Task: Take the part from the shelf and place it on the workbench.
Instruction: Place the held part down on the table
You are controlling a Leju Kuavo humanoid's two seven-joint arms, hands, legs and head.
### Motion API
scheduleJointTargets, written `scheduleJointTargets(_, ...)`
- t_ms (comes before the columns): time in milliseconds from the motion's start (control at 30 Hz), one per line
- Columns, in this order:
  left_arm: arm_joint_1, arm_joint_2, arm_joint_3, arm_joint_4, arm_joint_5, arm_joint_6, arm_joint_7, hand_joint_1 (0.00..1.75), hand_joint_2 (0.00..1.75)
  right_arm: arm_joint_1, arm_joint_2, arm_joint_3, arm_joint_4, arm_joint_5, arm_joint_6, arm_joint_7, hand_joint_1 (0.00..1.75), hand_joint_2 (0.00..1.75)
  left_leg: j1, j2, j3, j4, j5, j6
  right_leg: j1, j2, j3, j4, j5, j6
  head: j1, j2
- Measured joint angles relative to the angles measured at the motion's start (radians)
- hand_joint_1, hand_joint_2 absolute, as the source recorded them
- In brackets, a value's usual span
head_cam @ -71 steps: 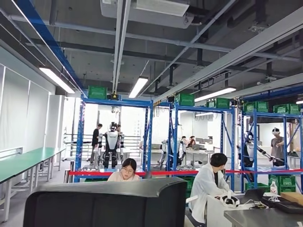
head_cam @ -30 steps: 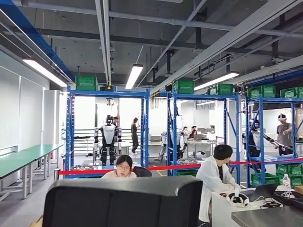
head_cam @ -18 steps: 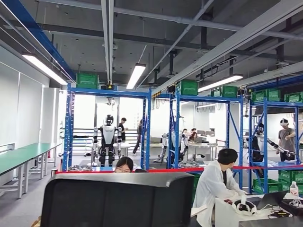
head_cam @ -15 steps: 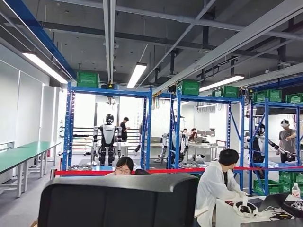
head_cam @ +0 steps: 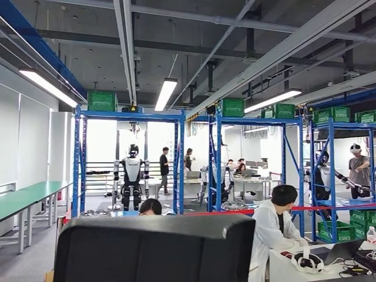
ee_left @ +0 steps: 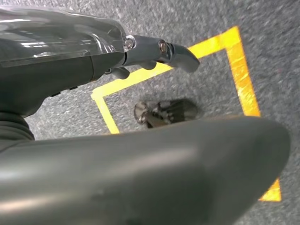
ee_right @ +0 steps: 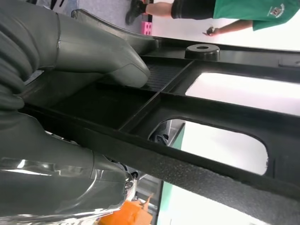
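A large black moulded part [head_cam: 155, 249] stands across the bottom of the head view, close in front of me. In the right wrist view my right hand [ee_right: 71, 56] grips this part [ee_right: 212, 117], with the thumb pressed on its ribbed inner face and the fingers under its edge. My left hand [ee_left: 106, 56] hangs over grey floor with a finger stretched out and nothing between its fingers. A yellow tape square [ee_left: 240, 70] marks the floor below it.
Blue shelving racks [head_cam: 128, 158] with green crates stand ahead, with other robots and walking people behind them. Green-topped benches [head_cam: 26, 197] run along the left wall. Two people sit just past the part, one at a white desk [head_cam: 310, 267] at the right.
The whole head view has shifted and swayed, so the camera has moved. The black part stays across the bottom of the view. People in the background have walked to the right.
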Motion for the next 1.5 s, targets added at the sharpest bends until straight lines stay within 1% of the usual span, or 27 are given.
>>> scheduleJointTargets(33, 0.001, 0.0, 0.0, 0.0, 0.0, 0.0, 0.0, 0.0, 0.0, 0.0, 0.0, 0.0, 0.001, 0.0, 0.0, 0.0, 1.75, 1.75, 0.001, 0.0, -0.035, 0.047, -0.014, -0.003, 0.0, 0.0, 0.003, 0.0, -0.004, -0.001, 0.0, 0.0)
scheduleJointTargets(67, 0.002, 0.0, 0.0, 0.0, 0.0, 0.0, 0.0, 0.0, 0.0, 0.001, 0.0, 0.001, 0.002, 0.0, 0.001, 0.0, 1.75, 1.75, 0.002, 0.001, -0.057, 0.064, -0.009, -0.006, -0.001, 0.001, 0.007, 0.001, -0.009, 0.0, 0.0, 0.0)
scheduleJointTargets(100, 0.004, 0.0, 0.0, 0.0, 0.0, 0.0, 0.0, 0.0, 0.0, 0.001, 0.0, 0.001, 0.003, 0.0, 0.002, 0.0, 1.75, 1.75, 0.003, 0.001, -0.062, 0.046, 0.017, -0.009, -0.001, 0.002, 0.012, 0.002, -0.013, 0.001, 0.0, 0.0)
scheduleJointTargets(167, 0.004, 0.0, -0.001, 0.0, -0.001, 0.0, 0.0, 0.0, 0.0, 0.0, 0.0, 0.002, 0.003, 0.0, 0.003, 0.0, 1.75, 1.75, 0.008, 0.002, -0.034, -0.065, 0.107, -0.014, -0.003, 0.004, 0.023, 0.005, -0.025, 0.008, 0.0, 0.0)
scheduleJointTargets(233, 0.001, -0.001, -0.003, 0.0, -0.002, 0.0, 0.0, 0.0, 0.0, -0.006, 0.0, 0.003, 0.003, 0.002, 0.004, 0.003, 1.75, 1.75, 0.007, 0.003, -0.012, -0.156, 0.154, -0.01, -0.003, 0.005, 0.023, 0.013, -0.033, 0.017, 0.0, 0.0)
scheduleJointTargets(333, 0.001, -0.002, -0.005, 0.0, -0.004, -0.001, -0.001, 0.0, 0.0, -0.019, 0.001, 0.009, 0.002, 0.008, 0.011, 0.014, 1.75, 1.75, 0.002, 0.006, -0.015, -0.174, 0.157, 0.01, -0.001, 0.006, 0.011, 0.02, -0.038, 0.029, -0.001, 0.001)
scheduleJointTargets(400, 0.001, -0.002, -0.006, 0.0, -0.006, -0.002, -0.004, 0.0, 0.0, -0.041, 0.004, 0.016, 0.003, 0.011, 0.018, 0.032, 1.75, 1.75, 0.003, 0.006, -0.011, -0.177, 0.157, 0.019, -0.003, 0.004, 0.003, 0.045, -0.059, 0.039, -0.001, 0.001)
scheduleJointTargets(467, -0.003, -0.002, -0.009, 0.0, -0.008, -0.003, -0.006, 0.0, 0.0, -0.073, 0.009, 0.026, 0.008, 0.012, 0.023, 0.051, 1.75, 1.75, 0.005, 0.007, -0.005, -0.179, 0.155, 0.026, -0.006, 0.001, -0.035, 0.138, -0.11, 0.048, -0.001, 0.001)
scheduleJointTargets(500, -0.006, -0.002, -0.011, 0.0, -0.01, -0.003, -0.006, 0.0, 0.0, -0.09, 0.012, 0.032, 0.014, 0.013, 0.024, 0.06, 1.75, 1.75, 0.004, 0.007, -0.004, -0.178, 0.154, 0.028, -0.008, 0.0, -0.069, 0.209, -0.14, 0.051, -0.001, 0.001)
scheduleJointTargets(567, -0.01, -0.002, -0.016, 0.0, -0.014, -0.004, -0.006, 0.0, 0.0, -0.12, 0.017, 0.044, 0.035, 0.017, 0.019, 0.075, 1.75, 1.75, 0.003, 0.007, -0.001, -0.178, 0.152, 0.031, -0.009, -0.001, -0.12, 0.307, -0.166, 0.053, -0.001, 0.0)
scheduleJointTargets(600, -0.011, -0.003, -0.019, 0.0, -0.017, -0.005, -0.006, 0.0, 0.0, -0.138, 0.021, 0.051, 0.05, 0.022, 0.012, 0.085, 1.75, 1.75, 0.002, 0.007, 0.001, -0.178, 0.151, 0.031, -0.009, -0.001, -0.126, 0.31, -0.153, 0.052, -0.001, 0.0)
scheduleJointTargets(633, -0.012, -0.003, -0.022, 0.0, -0.02, -0.006, -0.006, 0.0, 0.0, -0.158, 0.027, 0.057, 0.067, 0.029, 0.001, 0.095, 1.75, 1.75, 0.001, 0.006, 0.003, -0.178, 0.151, 0.031, -0.009, 0.0, -0.109, 0.265, -0.121, 0.048, -0.001, 0.0)
scheduleJointTargets(700, -0.015, -0.005, -0.028, 0.0, -0.023, -0.008, -0.006, 0.0, 0.0, -0.199, 0.038, 0.066, 0.1, 0.05, -0.024, 0.113, 1.75, 1.75, -0.001, 0.004, 0.006, -0.178, 0.148, 0.029, -0.004, 0.0, -0.045, 0.121, -0.047, 0.035, -0.001, 0.0)
scheduleJointTargets(733, -0.017, -0.006, -0.031, 0.0, -0.024, -0.01, -0.006, 0.0, 0.0, -0.221, 0.044, 0.07, 0.117, 0.062, -0.036, 0.12, 1.75, 1.75, -0.002, 0.003, 0.005, -0.178, 0.148, 0.027, 0.0, 0.0, -0.02, 0.064, -0.027, 0.029, -0.001, 0.0)
scheduleJointTargets(767, -0.019, -0.007, -0.033, 0.0, -0.027, -0.011, -0.005, 0.0, 0.0, -0.243, 0.05, 0.074, 0.14, 0.076, -0.049, 0.127, 1.75, 1.75, -0.002, 0.003, 0.004, -0.179, 0.147, 0.023, 0.003, 0.0, -0.007, 0.034, -0.019, 0.025, -0.001, 0.0)
scheduleJointTargets(867, -0.028, -0.011, -0.045, 0.0, -0.04, -0.015, 0.001, 0.0, 0.0, -0.328, 0.077, 0.079, 0.248, 0.14, -0.103, 0.159, 1.75, 1.75, 0.0, 0.004, 0.002, -0.182, 0.148, 0.008, 0.003, 0.002, -0.002, 0.014, -0.017, 0.017, -0.001, 0.0)
scheduleJointTargets(933, -0.038, -0.013, -0.054, -0.001, -0.05, -0.02, 0.008, 0.0, 0.0, -0.389, 0.1, 0.078, 0.335, 0.195, -0.152, 0.181, 1.75, 1.75, 0.0, 0.004, -0.014, -0.145, 0.119, 0.001, -0.002, -0.001, 0.004, 0.001, -0.01, 0.01, -0.001, 0.0)
scheduleJointTargets(1033, -0.049, -0.017, -0.064, -0.001, -0.059, -0.023, 0.02, 0.0, 0.0, -0.469, 0.133, 0.077, 0.469, 0.278, -0.214, 0.201, 1.75, 1.75, 0.002, 0.004, -0.1, 0.034, 0.038, -0.007, -0.003, -0.005, 0.005, -0.001, -0.008, 0.007, -0.001, 0.0)
scheduleJointTargets(1067, -0.05, -0.018, -0.068, -0.001, -0.061, -0.024, 0.022, 0.0, 0.0, -0.49, 0.142, 0.077, 0.511, 0.304, -0.23, 0.205, 1.75, 1.75, 0.003, 0.004, -0.122, 0.077, 0.03, -0.01, -0.004, -0.005, 0.006, 0.0, -0.008, 0.007, -0.001, 0.0)
scheduleJointTargets(1100, -0.051, -0.02, -0.071, -0.001, -0.064, -0.024, 0.024, 0.0, 0.0, -0.507, 0.152, 0.076, 0.553, 0.331, -0.247, 0.21, 1.75, 1.75, 0.005, 0.005, -0.127, 0.084, 0.041, -0.013, -0.004, -0.005, 0.006, 0.001, -0.009, 0.008, -0.001, 0.0)
scheduleJointTargets(1133, -0.053, -0.021, -0.074, -0.001, -0.067, -0.025, 0.026, 0.0, 0.0, -0.525, 0.162, 0.076, 0.591, 0.357, -0.263, 0.214, 1.75, 1.75, 0.008, 0.005, -0.114, 0.051, 0.07, -0.016, -0.005, -0.004, 0.006, 0.004, -0.011, 0.01, -0.001, 0.0)
scheduleJointTargets(1200, -0.058, -0.025, -0.079, -0.001, -0.072, -0.025, 0.028, 0.0, 0.0, -0.561, 0.181, 0.075, 0.66, 0.412, -0.301, 0.226, 1.75, 1.75, 0.015, 0.007, -0.06, -0.072, 0.138, -0.024, -0.006, -0.001, 0.003, 0.015, -0.019, 0.018, -0.001, 0.0)
scheduleJointTargets(1233, -0.062, -0.028, -0.08, -0.001, -0.073, -0.025, 0.029, 0.0, 0.0, -0.578, 0.189, 0.075, 0.688, 0.437, -0.321, 0.233, 1.75, 1.75, 0.017, 0.007, -0.039, -0.121, 0.156, -0.023, -0.004, 0.0, -0.002, 0.024, -0.023, 0.024, -0.002, 0.0)
scheduleJointTargets(1267, -0.065, -0.03, -0.082, -0.001, -0.073, -0.025, 0.031, 0.0, 0.0, -0.592, 0.195, 0.073, 0.715, 0.466, -0.342, 0.243, 1.75, 1.75, 0.017, 0.007, -0.028, -0.147, 0.161, -0.019, -0.002, 0.001, -0.006, 0.031, -0.026, 0.028, -0.002, 0.0)
scheduleJointTargets(1400, -0.064, -0.036, -0.089, -0.001, -0.076, -0.025, 0.033, 0.0, 0.0, -0.62, 0.211, 0.064, 0.798, 0.619, -0.457, 0.297, 1.75, 1.75, 0.013, 0.006, -0.026, -0.157, 0.156, 0.008, -0.004, 0.0, -0.016, 0.049, -0.04, 0.04, -0.002, 0.0)
scheduleJointTargets(1433, -0.064, -0.037, -0.09, -0.001, -0.076, -0.025, 0.032, 0.0, 0.0, -0.625, 0.213, 0.061, 0.815, 0.667, -0.497, 0.313, 1.75, 1.75, 0.013, 0.006, -0.025, -0.158, 0.156, 0.013, -0.006, -0.001, -0.027, 0.076, -0.059, 0.045, -0.002, 0.0)
scheduleJointTargets(1500, -0.066, -0.038, -0.09, -0.001, -0.078, -0.024, 0.031, 0.0, 0.0, -0.632, 0.213, 0.05, 0.847, 0.759, -0.575, 0.343, 1.75, 1.75, 0.012, 0.006, -0.022, -0.158, 0.154, 0.021, -0.007, -0.001, -0.079, 0.192, -0.116, 0.052, -0.002, 0.0)
